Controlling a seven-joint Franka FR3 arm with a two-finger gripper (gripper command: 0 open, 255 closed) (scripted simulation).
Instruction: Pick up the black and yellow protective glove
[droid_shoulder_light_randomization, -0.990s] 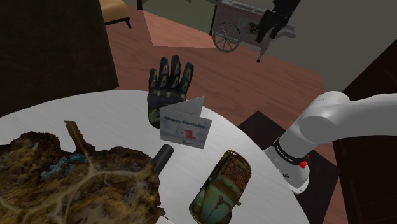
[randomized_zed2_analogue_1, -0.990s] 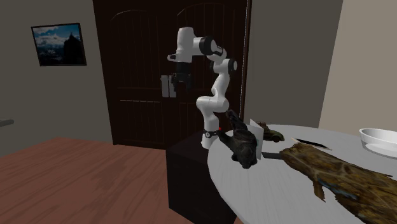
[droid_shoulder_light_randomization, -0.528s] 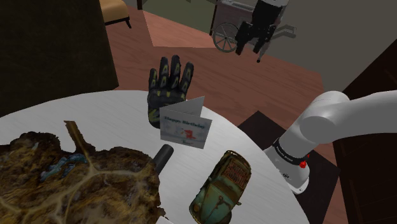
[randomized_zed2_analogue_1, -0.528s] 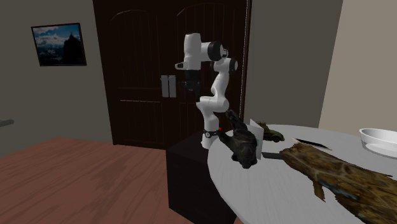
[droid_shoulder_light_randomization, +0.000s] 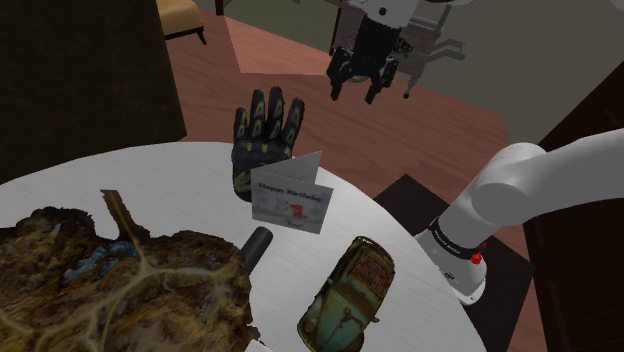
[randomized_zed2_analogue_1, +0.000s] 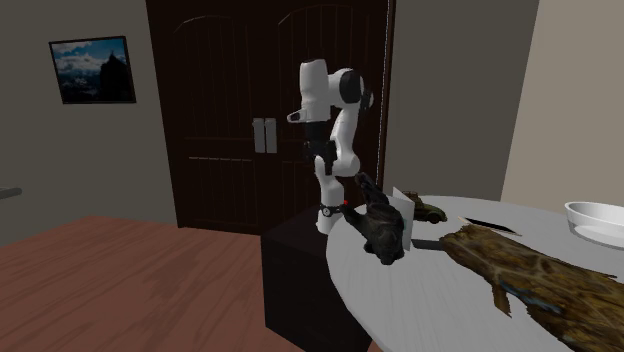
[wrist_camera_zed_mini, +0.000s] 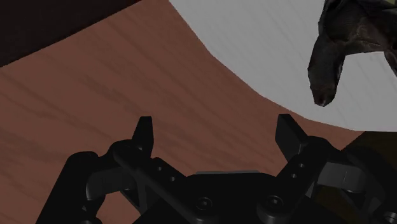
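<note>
Over the last second the claw has swung in from the shoulder view's right. It now hangs above the floor, just off the edge of the desk. Its fingers stand apart with nothing between them. The black and yellow glove lies at that desk edge, touching the greeting card. Judgement: the approach is still under way; the descent and grasp are not yet done.

The pincer, fingers apart, hangs over bare floor beyond the table edge, with open air between it and the glove. An upright greeting card crowds the glove's cuff end.
</note>
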